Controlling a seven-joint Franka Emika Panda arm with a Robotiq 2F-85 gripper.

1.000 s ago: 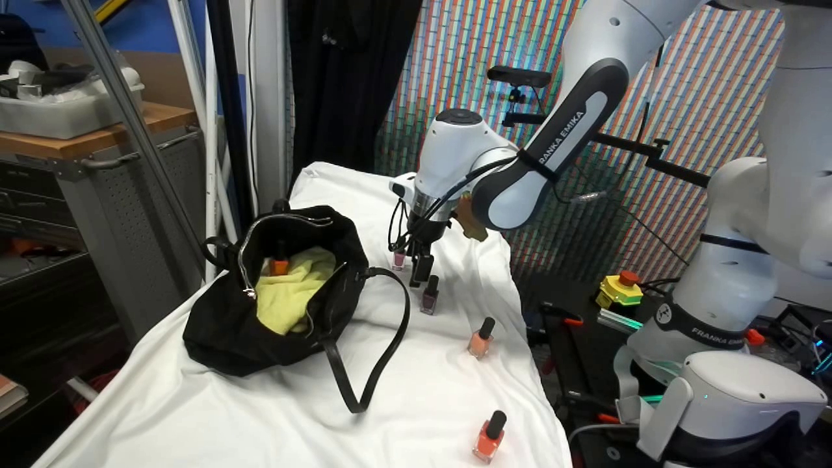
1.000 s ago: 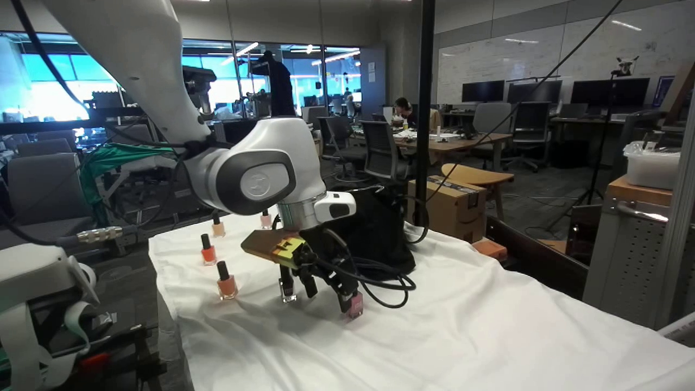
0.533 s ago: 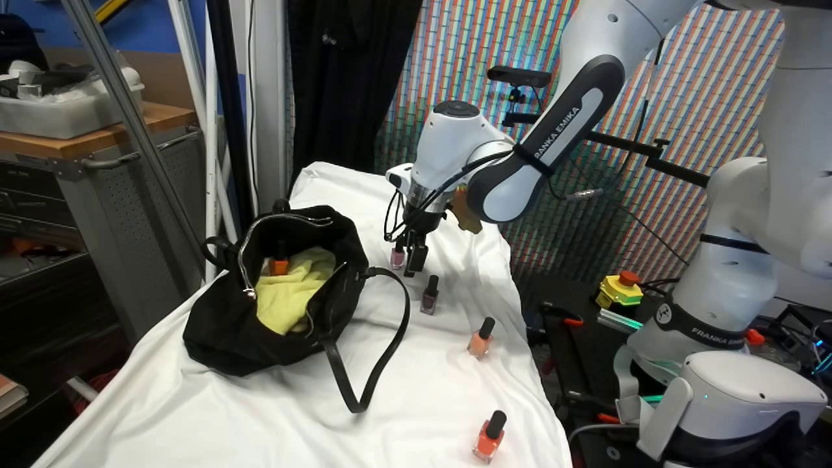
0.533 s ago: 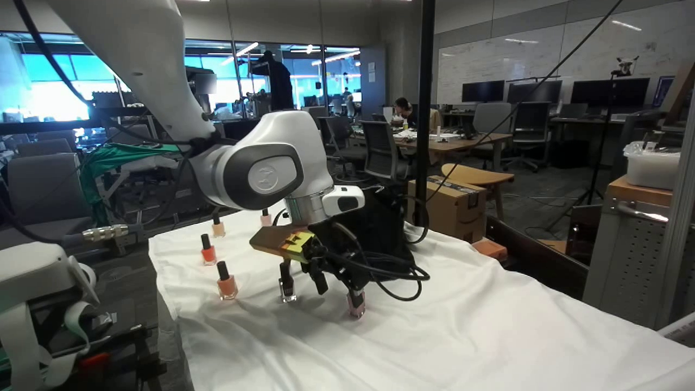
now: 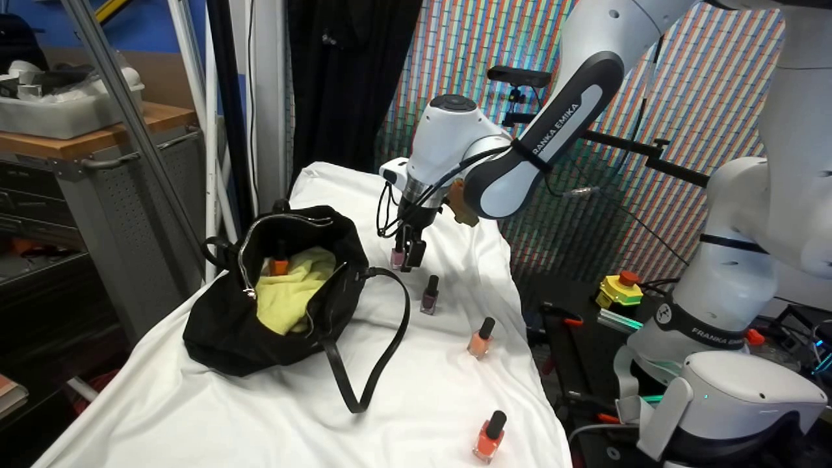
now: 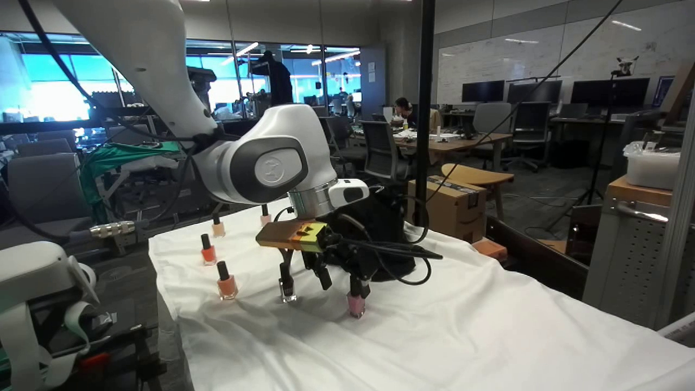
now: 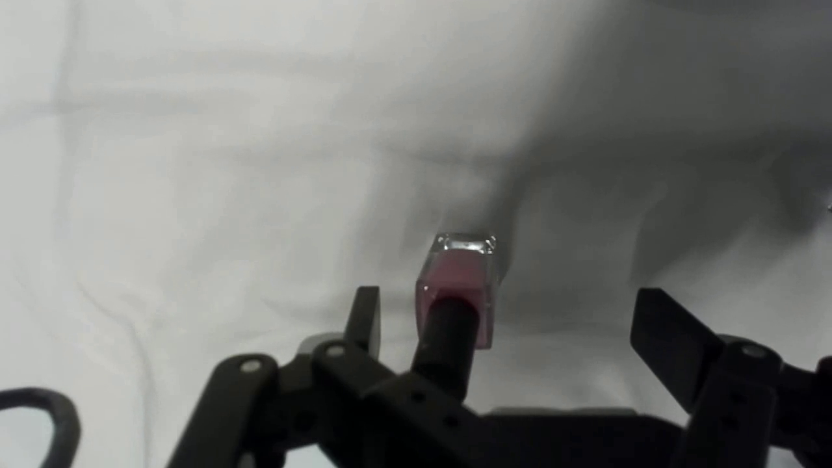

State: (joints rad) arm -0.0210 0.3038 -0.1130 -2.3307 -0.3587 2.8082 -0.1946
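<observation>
Wrist view, claw [image 7: 508, 309] parted around pink bottle [image 7: 456, 283], in an exterior view, bag [image 5: 224, 331] holding yellow cloth [image 5: 291, 300] and orange bottle [image 5: 279, 267]

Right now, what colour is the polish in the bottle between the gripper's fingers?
Pink; the bottle shows best in the wrist view.

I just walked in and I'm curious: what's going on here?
A robot arm has its claw open at an upright pink polish bottle, seen between the parted jaws in the wrist view but not gripped. A dark purple bottle stands nearby; the black bag holds yellow fabric and an orange bottle.
</observation>
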